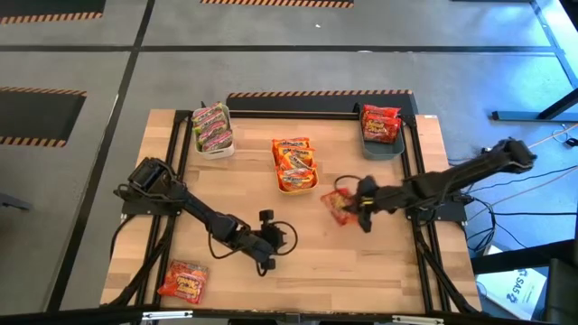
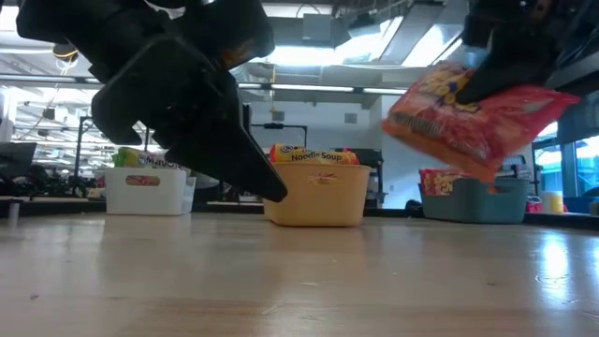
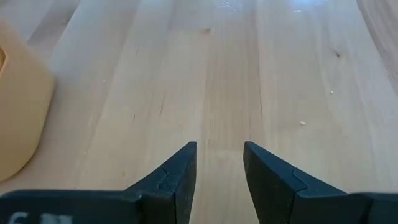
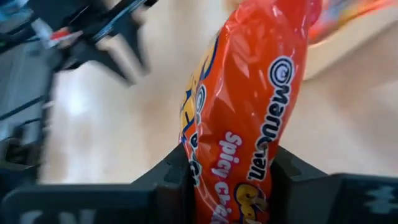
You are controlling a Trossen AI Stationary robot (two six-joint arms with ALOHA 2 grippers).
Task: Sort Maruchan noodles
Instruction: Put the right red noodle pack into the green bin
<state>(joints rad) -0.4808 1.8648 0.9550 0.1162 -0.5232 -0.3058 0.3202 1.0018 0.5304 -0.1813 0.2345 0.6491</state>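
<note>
R claw (image 4: 233, 180) clamped on red packet (image 4: 249, 106)

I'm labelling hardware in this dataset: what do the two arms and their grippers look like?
Both arms are dark, nearly black, jointed links with thin black cables looping beside them. The left gripper has two matte dark wedge-shaped fingers, each crossed by a stepped seam. The right gripper has matching dark fingers. White lettering shows on both wrist housings, too cropped to read.

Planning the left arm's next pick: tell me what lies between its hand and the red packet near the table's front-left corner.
Nothing: in the high view only bare wood separates the left hand, open, from the red packet.
</note>
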